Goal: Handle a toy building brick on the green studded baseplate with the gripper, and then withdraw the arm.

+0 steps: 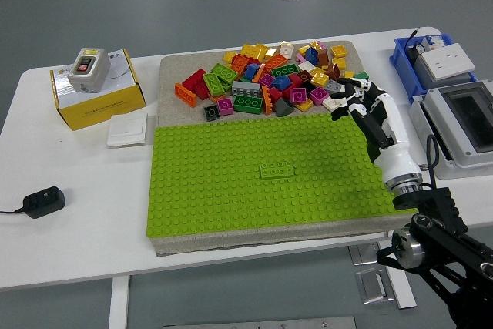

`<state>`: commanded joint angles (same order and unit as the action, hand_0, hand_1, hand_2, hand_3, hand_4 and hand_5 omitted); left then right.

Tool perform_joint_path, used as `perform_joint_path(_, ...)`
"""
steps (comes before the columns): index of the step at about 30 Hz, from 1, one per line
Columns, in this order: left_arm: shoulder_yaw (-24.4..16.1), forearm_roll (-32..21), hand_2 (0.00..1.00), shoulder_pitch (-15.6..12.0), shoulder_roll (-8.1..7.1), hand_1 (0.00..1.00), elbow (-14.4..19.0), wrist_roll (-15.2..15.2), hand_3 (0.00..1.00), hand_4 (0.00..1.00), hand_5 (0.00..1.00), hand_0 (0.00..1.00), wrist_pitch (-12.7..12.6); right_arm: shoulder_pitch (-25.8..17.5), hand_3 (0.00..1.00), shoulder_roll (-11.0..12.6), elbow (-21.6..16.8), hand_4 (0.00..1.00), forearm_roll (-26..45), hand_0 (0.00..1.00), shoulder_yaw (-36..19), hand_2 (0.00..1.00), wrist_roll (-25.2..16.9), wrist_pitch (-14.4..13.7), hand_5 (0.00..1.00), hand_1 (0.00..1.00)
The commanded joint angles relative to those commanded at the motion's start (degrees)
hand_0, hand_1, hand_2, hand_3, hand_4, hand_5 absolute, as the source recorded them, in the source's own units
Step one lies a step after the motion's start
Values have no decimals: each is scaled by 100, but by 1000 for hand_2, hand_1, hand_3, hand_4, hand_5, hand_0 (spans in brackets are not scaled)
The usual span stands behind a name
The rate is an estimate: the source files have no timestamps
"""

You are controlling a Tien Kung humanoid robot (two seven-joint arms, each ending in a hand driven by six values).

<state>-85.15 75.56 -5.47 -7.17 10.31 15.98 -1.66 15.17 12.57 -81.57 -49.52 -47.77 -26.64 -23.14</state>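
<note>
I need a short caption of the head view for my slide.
Right hand reaches over the pile of toy bricks behind the green baseplate, where one green brick sits.

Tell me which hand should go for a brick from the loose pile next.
Right. The right hand is already over the table at the right end of the brick pile, at the far right corner of the green baseplate, fingers partly curled and holding nothing. The left arm is nowhere in view.

white-shelled hand (pixel 362 104), black arm (pixel 435 244)
</note>
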Motion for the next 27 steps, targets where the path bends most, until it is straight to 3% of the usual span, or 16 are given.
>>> perform_joint_path(7, 19, -39, 681, 24, -28, 695, 0, 22, 740, 424, 428, 690, 4, 401, 621, -67, -59, 515, -719, 390, 626, 526, 383, -93, 467, 376)
perform_joint_path(14, -1, -53, 685, 5, -38, 696, 0, 4, 741, 429, 433, 690, -6, 384, 629, -55, -119, 508, -1383, 427, 829, 545, 687, -266, 464, 402)
perform_joint_path(20, 2, -61, 685, -7, -31, 696, 0, -16, 740, 424, 429, 691, -25, 122, 635, -6, -97, 507, -2075, 472, 500, 565, 1212, -517, 461, 450)
perform_joint_path(27, 15, -78, 698, -29, -25, 699, 0, -28, 759, 442, 448, 693, -33, -368, 637, 181, -111, 496, -2310, 494, 7, 568, 1429, -589, 456, 463)
